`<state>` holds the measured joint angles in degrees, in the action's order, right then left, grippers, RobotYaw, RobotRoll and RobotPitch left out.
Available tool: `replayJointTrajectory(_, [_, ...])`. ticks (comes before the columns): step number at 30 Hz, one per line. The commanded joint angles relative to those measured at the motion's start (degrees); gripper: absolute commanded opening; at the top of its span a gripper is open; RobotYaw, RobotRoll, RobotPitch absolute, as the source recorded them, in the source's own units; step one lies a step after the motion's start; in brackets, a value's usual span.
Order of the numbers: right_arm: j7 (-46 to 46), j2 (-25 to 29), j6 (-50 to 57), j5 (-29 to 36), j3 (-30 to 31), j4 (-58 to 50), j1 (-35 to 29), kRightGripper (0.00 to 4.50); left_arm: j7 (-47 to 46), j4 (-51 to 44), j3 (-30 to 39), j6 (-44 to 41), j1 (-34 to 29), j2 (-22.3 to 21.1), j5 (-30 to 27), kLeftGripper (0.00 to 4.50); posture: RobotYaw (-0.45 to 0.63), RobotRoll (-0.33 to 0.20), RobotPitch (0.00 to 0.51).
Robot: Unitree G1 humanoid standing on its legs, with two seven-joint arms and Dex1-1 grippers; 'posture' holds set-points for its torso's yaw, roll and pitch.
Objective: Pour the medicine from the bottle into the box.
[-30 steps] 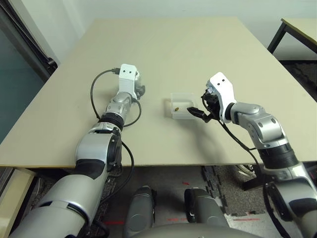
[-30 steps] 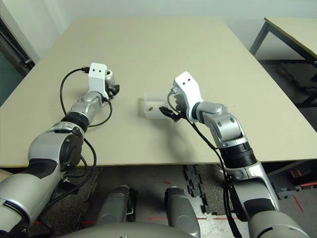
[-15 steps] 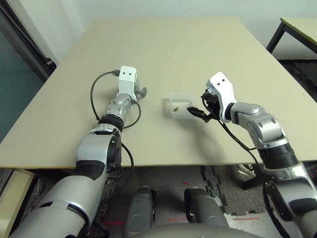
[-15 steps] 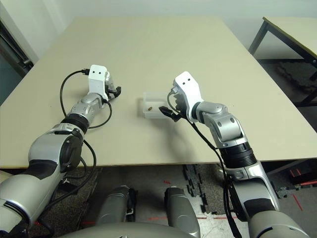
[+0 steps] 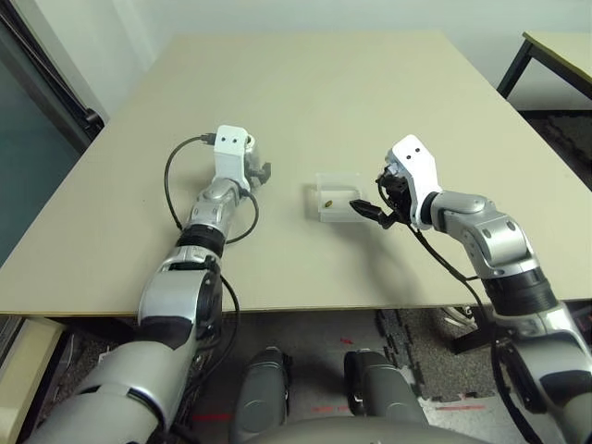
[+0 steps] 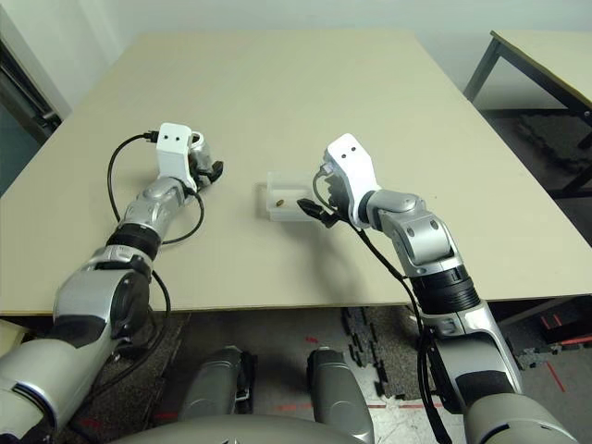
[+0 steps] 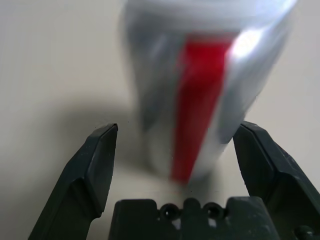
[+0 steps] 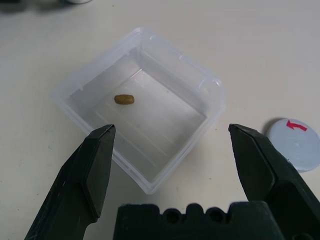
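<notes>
A: What has changed at the left gripper (image 7: 175, 150)?

B: It has drawn back toward the robot's left; its fingers now stand open on either side of the bottle (image 7: 200, 85), not touching it. The pill (image 8: 124, 99) already lies in the box (image 8: 200, 87), so I judge the pour done and the bottle set down.

A: And the right gripper (image 8: 170, 150)?

B: Wide open, empty, hovering over the near edge of the box mid-bench (image 5: 370, 83). A round cap (image 8: 295, 145) with a red arrow lies beside the box. The pill is small, brownish, oval.
</notes>
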<state>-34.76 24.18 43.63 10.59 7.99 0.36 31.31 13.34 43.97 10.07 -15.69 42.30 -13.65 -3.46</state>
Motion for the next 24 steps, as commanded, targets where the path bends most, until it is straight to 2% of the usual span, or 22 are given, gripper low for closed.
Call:
replayJointTrajectory(1, [-0.1, 0.2, -0.1, 0.4, -0.8, -0.1, -0.4, 4.5, 0.7, -12.0, -1.1, -7.4, -4.8, -0.4, -1.4, 4.48, 0.1, 0.0, 0.109])
replayJointTrajectory(6, [0.1, 0.5, 0.7, 0.8, -1.4, -1.1, -1.1, 4.5, 2.2, -31.3, -1.4, -19.3, -13.1, -1.7, -3.6, 4.48, 0.11, 0.0, 0.112])
replayJointTrajectory(11, [0.5, 1.0, 1.1, 1.0, -2.9, -1.9, -1.7, 4.5, 2.6, -44.4, -0.7, -28.1, -17.7, -2.1, -6.3, 4.48, 0.12, 0.0, 0.11])
replayJointTrajectory(15, [4.6, 0.0, 2.7, 2.7, -9.1, -5.7, -2.0, 4.5, 3.2, -55.5, 2.2, -34.5, -20.0, -4.5, -9.4, 4.48, 0.15, 0.0, 0.108])
replayJointTrajectory(19, [9.0, -1.8, 0.2, 4.2, -15.6, -8.5, -2.6, 4.5, 3.9, -55.4, 4.8, -32.5, -19.8, -9.5, -9.5, 4.48, 0.16, 0.0, 0.103])
replayJointTrajectory(21, [14.0, -4.3, -2.7, 4.7, -20.8, -7.4, -2.3, 4.5, 4.1, -50.6, 6.4, -28.2, -19.1, -12.5, -8.5, 4.48, 0.16, 0.0, 0.098])
replayJointTrajectory(24, [20.4, -5.3, -7.0, 3.3, -26.1, -2.5, -1.7, 4.5, 3.8, -42.2, 8.0, -20.9, -17.6, -15.5, -7.5, 4.48, 0.16, 0.0, 0.094])
